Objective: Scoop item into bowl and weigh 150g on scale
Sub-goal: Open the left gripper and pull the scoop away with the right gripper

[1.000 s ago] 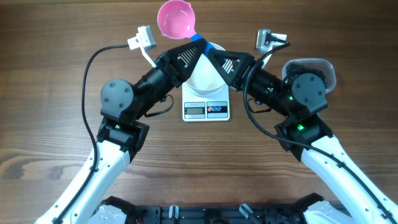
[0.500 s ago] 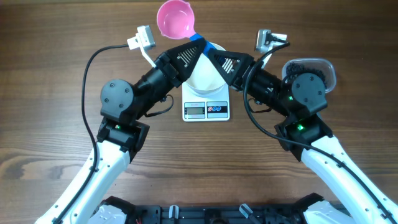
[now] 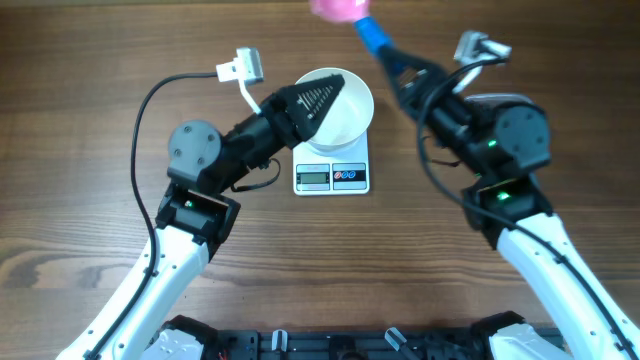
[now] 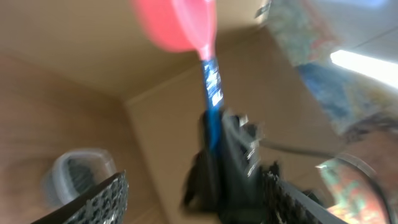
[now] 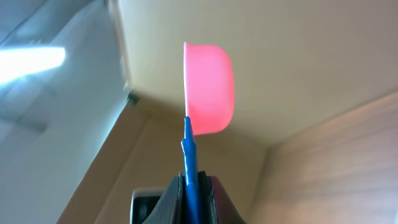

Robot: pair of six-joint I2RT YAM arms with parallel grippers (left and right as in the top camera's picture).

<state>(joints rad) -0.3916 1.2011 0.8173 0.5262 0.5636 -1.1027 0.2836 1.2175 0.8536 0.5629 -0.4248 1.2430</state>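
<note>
The white bowl (image 3: 352, 118) sits on the white scale (image 3: 332, 176) at mid-table, and nothing shows in the part of it I can see. My left gripper (image 3: 333, 90) hovers over the bowl's left rim, open (image 4: 196, 205) with nothing between its fingers (image 4: 106, 199). My right gripper (image 3: 402, 66) is shut (image 5: 191, 194) on the blue handle (image 5: 189, 155) of a pink scoop (image 5: 210, 87), raised toward the far edge (image 3: 338, 8). In the blurred left wrist view the scoop (image 4: 177, 25) shows above. There too the clear tub (image 4: 78, 174) holds the dark item.
The clear tub (image 3: 495, 98) lies mostly hidden under my right arm at the right. The left wrist camera and its cable stick out near the bowl. Bare wood table (image 3: 90, 90) stretches left and toward the front.
My left gripper opened and let go of the scoop handle, then drew back over the bowl. The right arm swung up and right, carrying the scoop off the bowl.
</note>
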